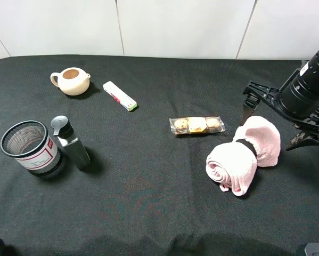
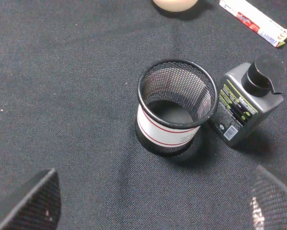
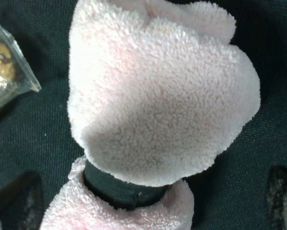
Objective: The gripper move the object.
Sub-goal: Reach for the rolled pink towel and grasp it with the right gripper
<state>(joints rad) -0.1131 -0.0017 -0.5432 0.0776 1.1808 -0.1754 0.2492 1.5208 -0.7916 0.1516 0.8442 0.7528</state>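
Straddles the far lobe of the pink towel (image 1: 244, 154) with right claw (image 1: 268, 135) spread open. Lies on the table (image 1: 148, 202) just beside the cookie packet (image 1: 197, 126), long axis diagonal, near-left to far-right. Left claw (image 2: 155, 201) likewise open.

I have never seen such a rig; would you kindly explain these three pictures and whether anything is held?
It is a two-armed robot. One picture looks down from a high camera; the other two come from wrist cameras. On the black cloth table are a teapot, a small white box, a cookie packet, a mesh pen cup, a grey bottle and a pink rolled towel. The right gripper hangs open over the towel; the left gripper is open, facing the pen cup. Nothing is held.
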